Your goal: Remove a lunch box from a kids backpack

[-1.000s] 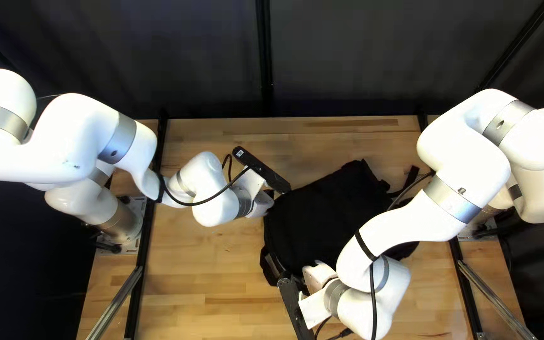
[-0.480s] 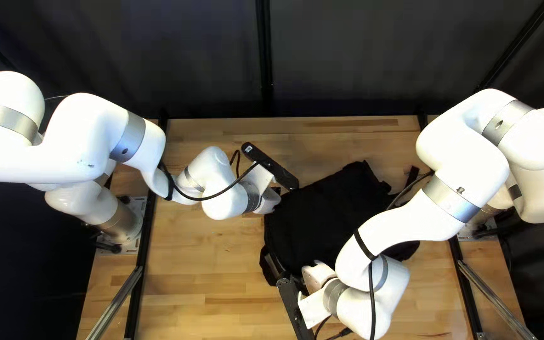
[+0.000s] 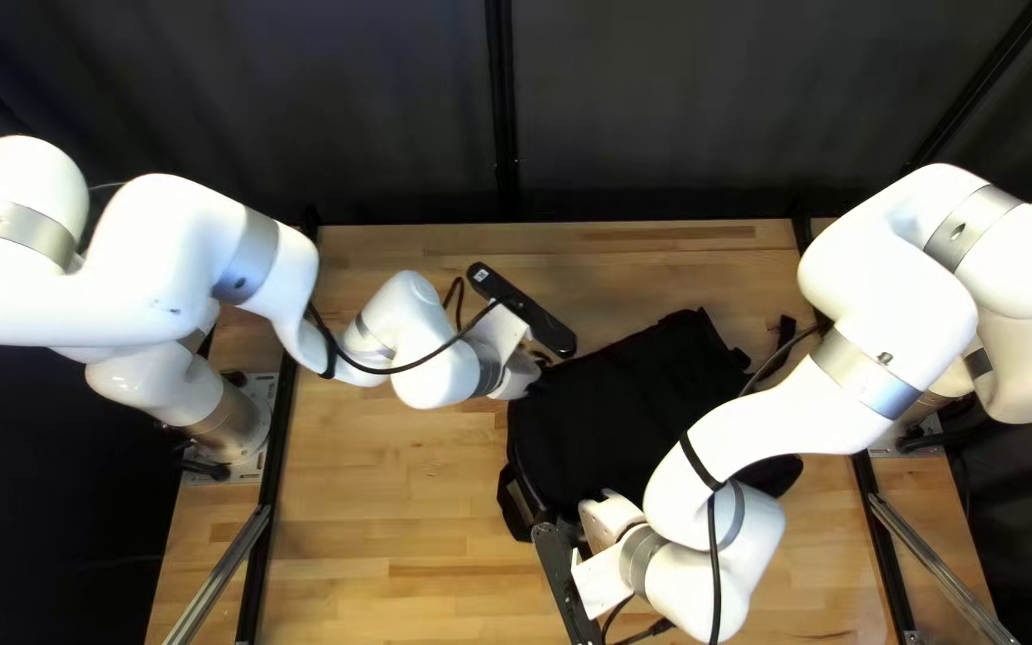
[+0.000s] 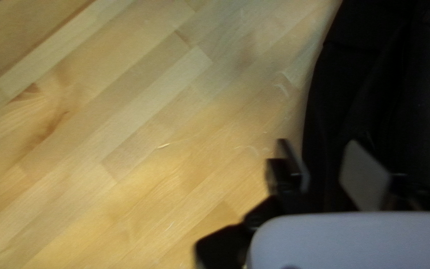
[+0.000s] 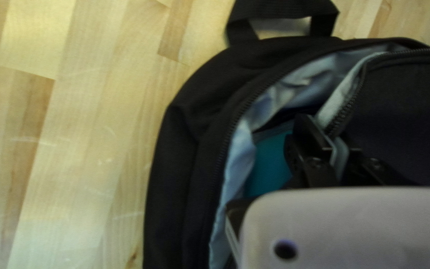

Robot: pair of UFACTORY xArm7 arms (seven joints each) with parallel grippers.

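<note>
Pinching the unzipped flap (image 5: 347, 112) of the backpack (image 5: 185, 164), the right end effector (image 5: 327, 144) is clenched on the edge cloth, likely to keep the mouth spread so the lunch box can come out. Left end effector (image 4: 320, 162) is released, its fingers apart over the bag's dark side with nothing gripped. Probably there to steady the bag or go in for the box; which one, can't tell.

Lunch box: the teal piece (image 5: 269, 164) just inside the mouth, beside the right end effector's fingers, looks like it. It is still inside the backpack, pale lining (image 5: 242, 149) around the part that shows, the rest hidden under the flap and the gripper. Bag lies on the surface (image 3: 421, 514), which carries its weight, so the arms only need to manage the opening and hold it from sliding.

Direction: the carry handle (image 5: 282, 10) is past the mouth, ahead of the right end effector. The box's visible part faces the opening. Its long axis can't be read, too much covered; likely follows the bag's length. Bag itself seems to run slantwise, from lower left toward upper right in the top left view.
</note>
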